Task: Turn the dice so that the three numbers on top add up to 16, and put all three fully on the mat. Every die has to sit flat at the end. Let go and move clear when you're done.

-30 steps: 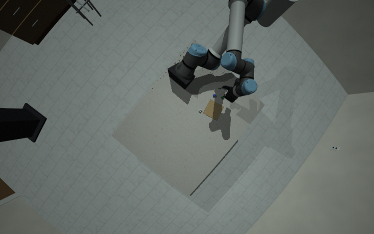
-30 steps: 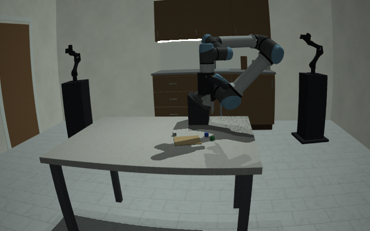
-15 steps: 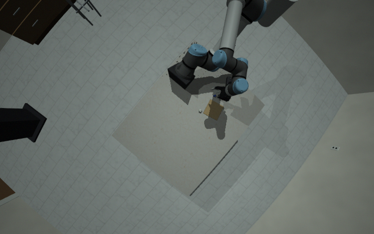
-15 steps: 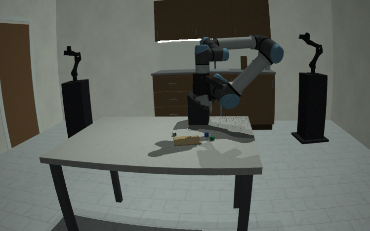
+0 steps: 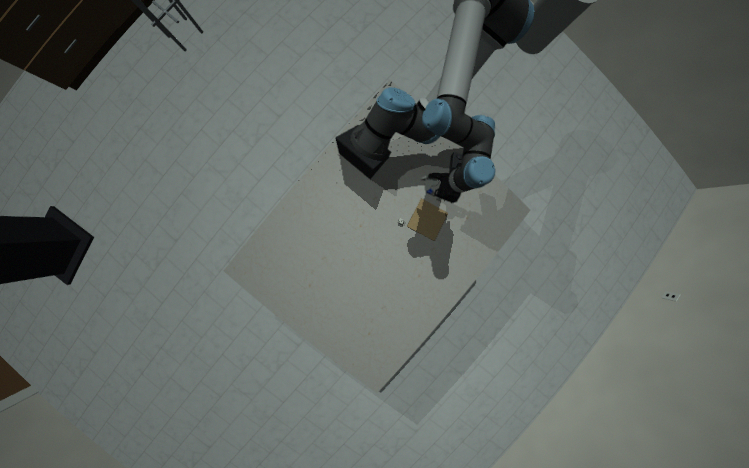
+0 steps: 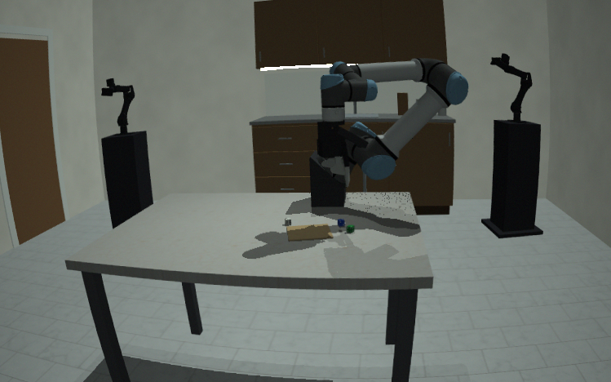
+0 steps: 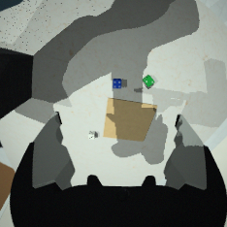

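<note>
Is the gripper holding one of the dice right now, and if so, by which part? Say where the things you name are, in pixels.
Nothing is held. The gripper (image 6: 336,171) (image 7: 118,113) is open, and the blue die (image 6: 341,222) (image 7: 117,83), green die (image 6: 350,228) (image 7: 148,81) and white die (image 5: 400,222) (image 6: 288,221) (image 7: 92,135) all sit on the table (image 5: 318,291) (image 6: 179,246).

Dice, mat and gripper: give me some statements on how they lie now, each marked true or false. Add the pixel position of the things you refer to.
1. The blue die (image 5: 429,191) (image 6: 341,222) (image 7: 117,83) is on the mat (image 5: 428,224) (image 6: 309,233) (image 7: 128,121). False: it sits beside the mat.
2. The white die (image 5: 400,222) (image 6: 288,221) (image 7: 92,135) is off the mat. True.
3. The gripper (image 7: 118,113) is closed on the green die (image 6: 350,228) (image 7: 148,81). False: it is open above the table (image 5: 330,291) (image 6: 202,251), holding nothing.
4. In the wrist view, the blue die is left of the green die. True.
5. All three dice are stacked. False: they lie apart.
</note>
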